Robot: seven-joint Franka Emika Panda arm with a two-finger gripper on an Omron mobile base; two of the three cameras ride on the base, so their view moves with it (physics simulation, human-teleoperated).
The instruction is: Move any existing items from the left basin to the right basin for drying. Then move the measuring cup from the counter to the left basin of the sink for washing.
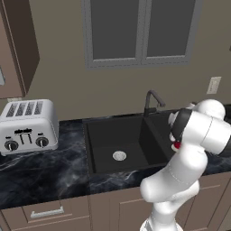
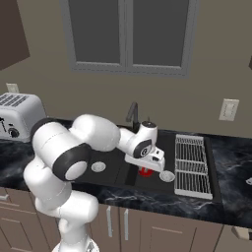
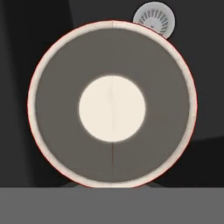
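The red mug [image 2: 145,172] hangs low in the right basin [image 2: 156,183], just left of its silver drain [image 2: 166,175]. My gripper [image 2: 146,167] reaches down from above and is shut on the mug's wall. The hand view looks straight into the mug [image 3: 112,105]: red-edged white rim, grey inside around a white centre, with the drain [image 3: 154,17] beyond it. A sliver of the mug [image 1: 177,145] peeks past my forearm. The left basin [image 1: 113,137] holds nothing but its drain [image 1: 119,155]. A small grey thing [image 2: 249,181] lies on the counter [image 2: 231,162] at the frame's edge, too cut off to name as the measuring cup.
The dark curved faucet [image 1: 152,100] stands behind the divider between the basins. A wire rack [image 2: 190,165] lies along the right basin's right side. A silver toaster [image 1: 28,125] sits on the counter to the left. Cabinets run below the front edge.
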